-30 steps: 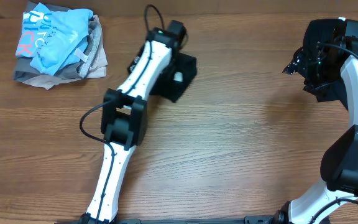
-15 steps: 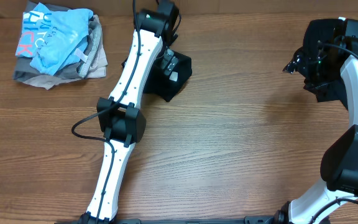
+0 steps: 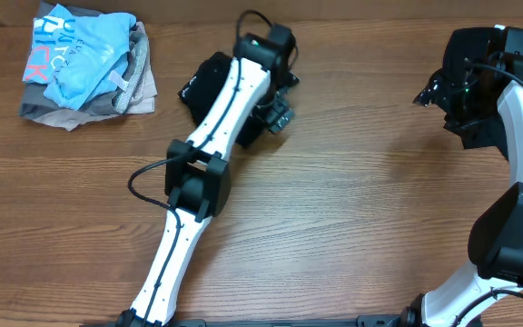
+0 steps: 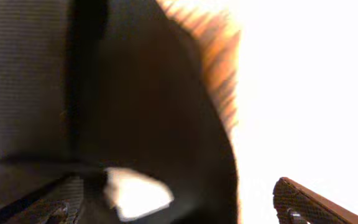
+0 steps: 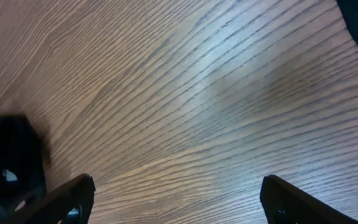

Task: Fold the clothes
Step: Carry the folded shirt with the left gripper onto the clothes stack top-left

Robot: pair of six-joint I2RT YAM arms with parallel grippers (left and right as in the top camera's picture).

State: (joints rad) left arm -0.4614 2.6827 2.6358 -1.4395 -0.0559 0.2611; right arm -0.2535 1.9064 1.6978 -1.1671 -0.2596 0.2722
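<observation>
On the counter (image 3: 361, 209), upper middle, the folded black garment (image 3: 202, 80) lies partly under the left arm. Its long axis seems to slant from far-left to near-right. The left tool (image 3: 278, 109) has just sprung apart and swung rightward, so the garment is released and this fold is probably finished. The right tool (image 5: 178, 202) stands apart, empty.

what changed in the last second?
The left gripper opened its jaws and let go of the black garment, then swung to the garment's right side; the garment ended up slightly further left. The right gripper and the blue-and-grey clothes pile stayed put.
</observation>
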